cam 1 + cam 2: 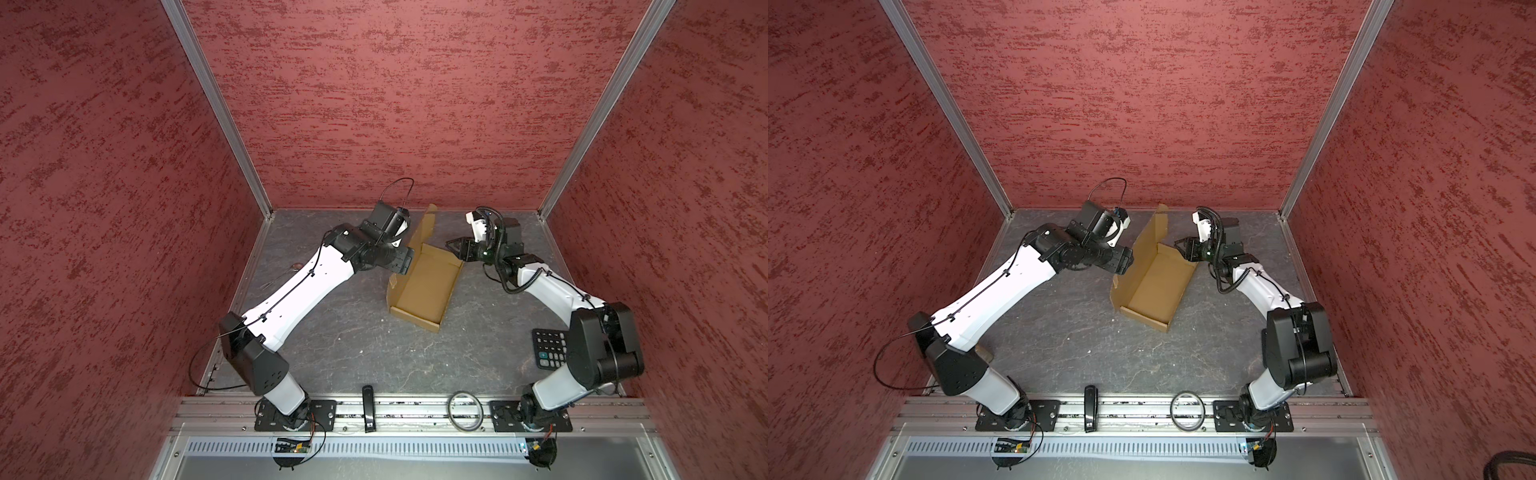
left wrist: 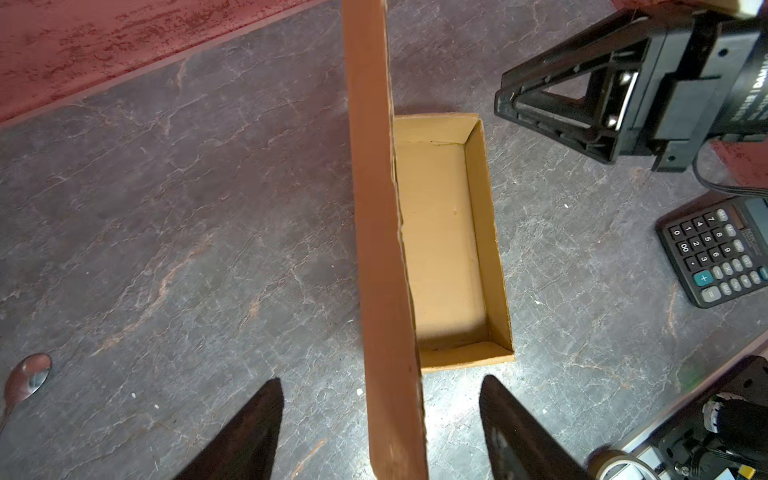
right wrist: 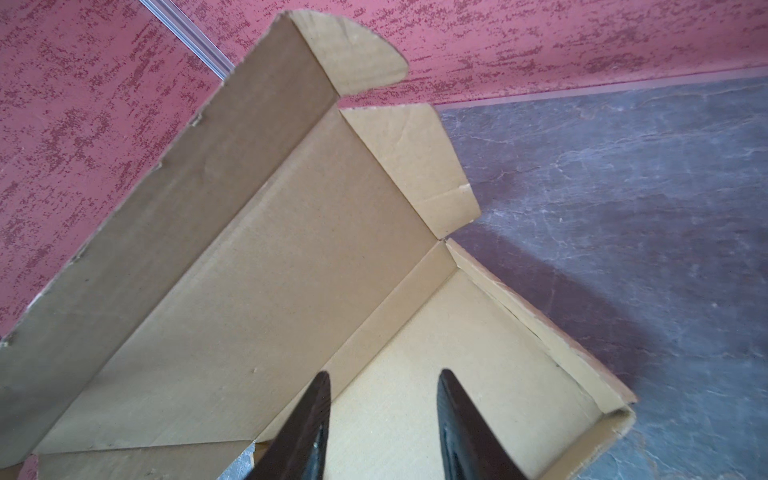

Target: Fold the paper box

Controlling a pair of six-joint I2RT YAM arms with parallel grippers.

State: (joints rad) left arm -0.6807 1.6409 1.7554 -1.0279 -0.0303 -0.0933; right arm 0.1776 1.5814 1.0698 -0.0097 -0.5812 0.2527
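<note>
Brown corrugated cardboard, the paper box (image 1: 428, 286) sat on the grey table (image 1: 353, 345) between both claws: a shallow open tray with its lid panel upright. That panel stood between the wide-spread fingers of the left gripper (image 2: 380, 382), touching neither. The right gripper (image 3: 382, 372) hung parted over the tray, empty. To the near right of it lay a calculator (image 2: 723, 253); a spoon (image 2: 29, 374) lay to the left of the left one.

White-shelled arms (image 1: 291, 291) have black joints (image 1: 257, 365), looping cables (image 2: 711, 185) and a black right end effector (image 1: 452, 245).
</note>
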